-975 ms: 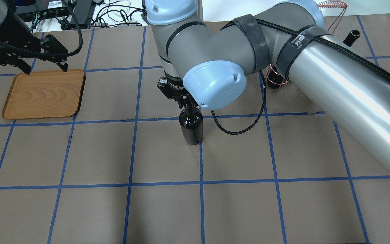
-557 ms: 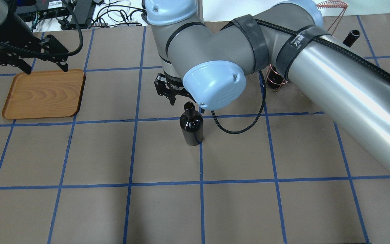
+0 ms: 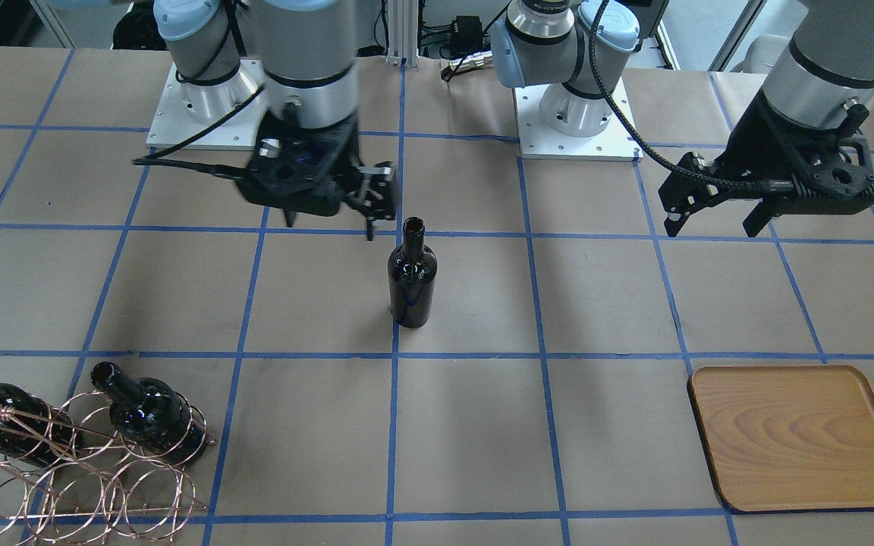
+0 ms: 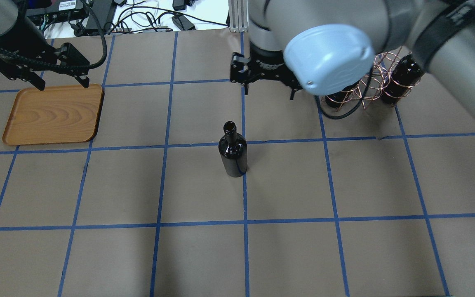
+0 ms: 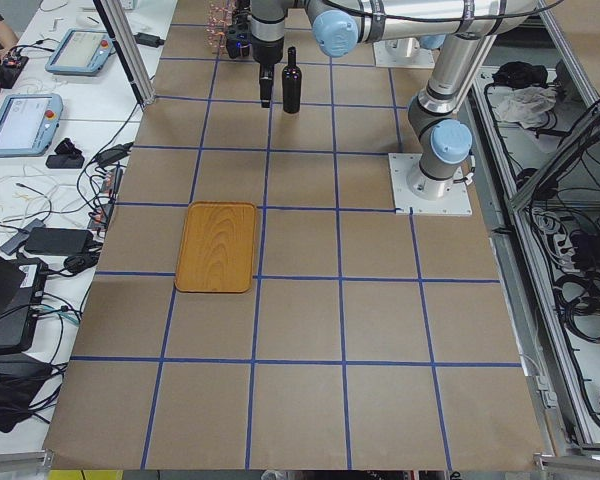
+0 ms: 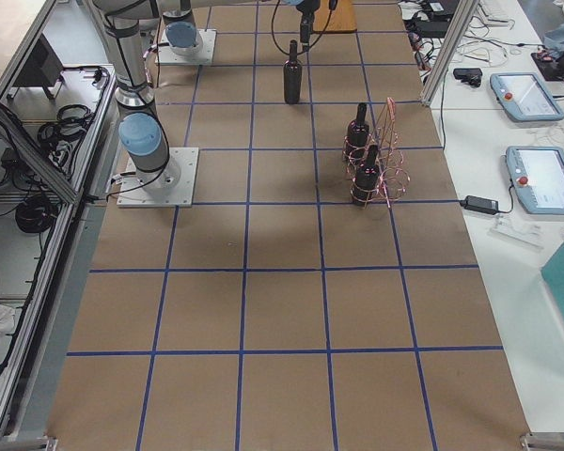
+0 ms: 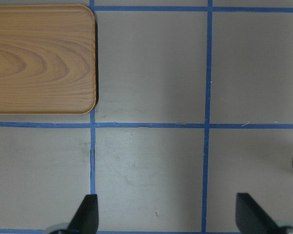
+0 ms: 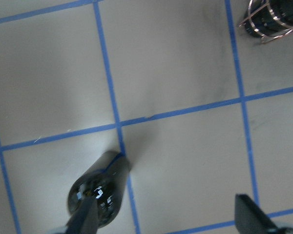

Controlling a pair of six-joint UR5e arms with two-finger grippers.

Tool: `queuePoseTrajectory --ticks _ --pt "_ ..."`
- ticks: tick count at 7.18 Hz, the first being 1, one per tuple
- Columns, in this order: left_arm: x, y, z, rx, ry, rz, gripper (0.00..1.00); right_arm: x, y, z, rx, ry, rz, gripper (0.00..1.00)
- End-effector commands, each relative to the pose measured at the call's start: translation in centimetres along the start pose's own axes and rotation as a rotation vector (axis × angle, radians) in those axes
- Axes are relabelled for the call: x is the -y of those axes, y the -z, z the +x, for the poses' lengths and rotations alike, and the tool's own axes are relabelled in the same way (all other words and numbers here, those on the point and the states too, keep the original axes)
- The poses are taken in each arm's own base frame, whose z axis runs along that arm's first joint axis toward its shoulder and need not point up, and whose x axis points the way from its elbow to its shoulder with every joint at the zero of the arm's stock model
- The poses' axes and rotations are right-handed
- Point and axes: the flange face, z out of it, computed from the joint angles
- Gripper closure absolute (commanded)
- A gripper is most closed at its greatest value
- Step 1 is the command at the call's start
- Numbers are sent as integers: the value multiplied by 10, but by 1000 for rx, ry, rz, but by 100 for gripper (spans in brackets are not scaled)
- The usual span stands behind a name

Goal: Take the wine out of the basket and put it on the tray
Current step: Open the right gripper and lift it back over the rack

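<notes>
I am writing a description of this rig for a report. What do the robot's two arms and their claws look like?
The left arm and right arm are silver-grey tubes with rounded pale-blue joint caps, on white square base plates. A black braided cable runs along each. The left claw and right claw are matte black: angular bodies, two slim dark fingers each.
</notes>
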Motion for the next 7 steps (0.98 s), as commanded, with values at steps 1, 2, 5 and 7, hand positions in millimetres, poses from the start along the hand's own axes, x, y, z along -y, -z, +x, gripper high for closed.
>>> queuePoseTrajectory --ticks 1,2,5,7 --pt "-3 -2 41 -14 -59 0 0 43 26 114 -11 88 5 0" --pt "-9 1 79 -14 -59 8 0 32 40 127 -21 116 7 0" --pt "-37 -4 185 -34 -136 21 0 21 59 129 -2 102 49 0" --pt "-56 -16 236 -49 -152 17 0 26 52 127 -1 115 46 0"
